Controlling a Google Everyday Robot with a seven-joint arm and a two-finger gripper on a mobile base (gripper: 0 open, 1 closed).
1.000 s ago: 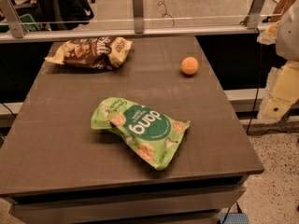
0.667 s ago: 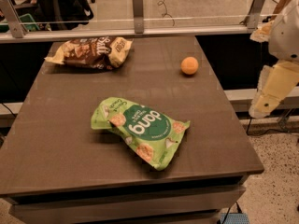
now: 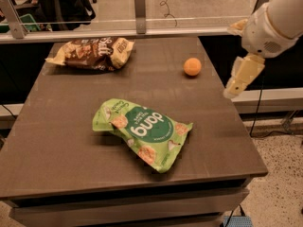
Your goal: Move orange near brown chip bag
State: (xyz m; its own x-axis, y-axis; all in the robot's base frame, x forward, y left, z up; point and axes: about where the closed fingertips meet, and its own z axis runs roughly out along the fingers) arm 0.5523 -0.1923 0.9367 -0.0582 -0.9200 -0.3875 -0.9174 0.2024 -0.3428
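Note:
The orange (image 3: 192,66) sits on the dark table (image 3: 57,145) near its right edge, toward the back. The brown chip bag (image 3: 92,53) lies flat at the back left of the table, with cream-yellow ends and white lettering. The two are far apart across the table's back. My gripper (image 3: 233,90) hangs from the white arm at the right, just off the table's right edge, a little right of the orange and nearer the camera. It holds nothing that I can see.
A bright green "dang" bag (image 3: 144,132) lies in the middle of the table, toward the front. A metal rail with a glass panel (image 3: 138,13) runs behind the table. The speckled floor (image 3: 284,183) shows at the right.
The arm has swung in from the right edge of the view, leftward toward the table's right side. The orange and both bags have not moved.

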